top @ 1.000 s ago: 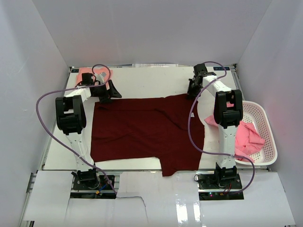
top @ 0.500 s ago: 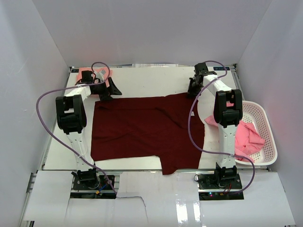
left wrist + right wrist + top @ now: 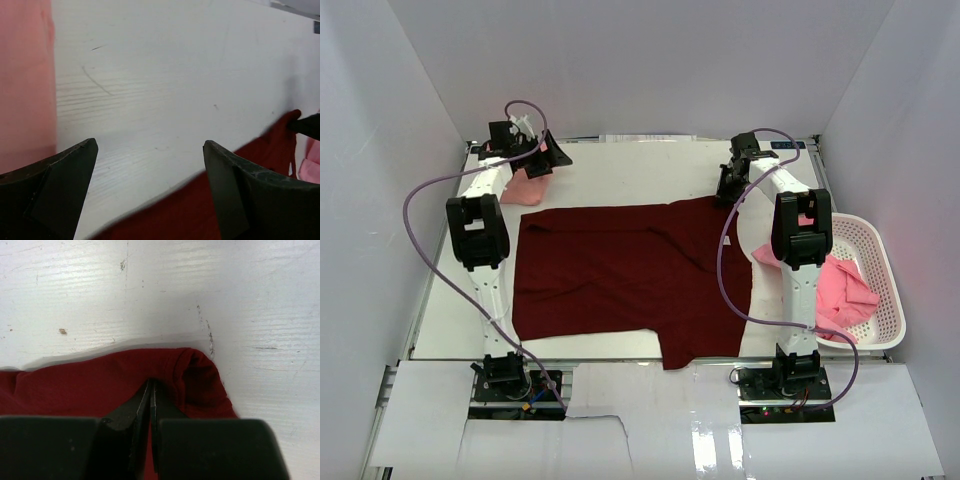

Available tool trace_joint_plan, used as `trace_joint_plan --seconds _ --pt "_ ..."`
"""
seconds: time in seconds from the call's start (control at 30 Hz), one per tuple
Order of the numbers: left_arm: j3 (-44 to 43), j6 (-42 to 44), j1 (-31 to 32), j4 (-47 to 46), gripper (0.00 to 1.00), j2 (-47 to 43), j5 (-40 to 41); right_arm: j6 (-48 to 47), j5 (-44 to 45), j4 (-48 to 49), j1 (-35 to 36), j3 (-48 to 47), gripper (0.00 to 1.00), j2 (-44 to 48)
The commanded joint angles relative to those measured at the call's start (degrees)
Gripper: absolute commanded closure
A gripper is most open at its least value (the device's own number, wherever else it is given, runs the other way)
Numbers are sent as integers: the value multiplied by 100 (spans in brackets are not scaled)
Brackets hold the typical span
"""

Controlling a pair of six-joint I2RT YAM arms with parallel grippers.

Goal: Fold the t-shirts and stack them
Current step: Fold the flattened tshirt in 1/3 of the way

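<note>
Left gripper (image 3: 150, 146) first: its fingers (image 3: 60, 175) stand wide apart with nothing between them. Since a second ago it has lifted off the maroon t-shirt's (image 3: 620, 275) far-left corner and swung back over the salmon t-shirt (image 3: 525, 188) at the table's (image 3: 640, 165) far-left corner. The right gripper (image 3: 151, 386) hasn't budged: its fingers are pressed together, pinching the maroon cloth's far-right edge into a small fold. The maroon shirt lies spread flat mid-table, as before. We lose part of its right side behind the right arm, and the left arm covers some of the salmon one. In the left wrist view the maroon edge is a blur. Off right, pink t-shirts (image 3: 845, 290) spill over the white basket (image 3: 885, 265).
</note>
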State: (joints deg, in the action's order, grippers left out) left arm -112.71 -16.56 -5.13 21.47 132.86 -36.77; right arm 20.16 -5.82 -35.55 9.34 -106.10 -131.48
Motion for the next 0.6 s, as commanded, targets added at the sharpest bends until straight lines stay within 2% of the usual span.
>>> trace_joint_plan --seconds 0.0,0.1,0.33,0.57 --pt "-400 -22 20 137 2 371 215 -109 240 -75 -55 2 92 -246" --pt "-717 -102 29 199 2 671 74 -100 205 -66 -55 2 92 -264" --pt "-1060 -6 29 208 2 1022 487 -109 249 -66 -55 63 92 -282" --pt "-824 144 -76 217 2 1076 759 -118 222 -22 -55 134 92 -290"
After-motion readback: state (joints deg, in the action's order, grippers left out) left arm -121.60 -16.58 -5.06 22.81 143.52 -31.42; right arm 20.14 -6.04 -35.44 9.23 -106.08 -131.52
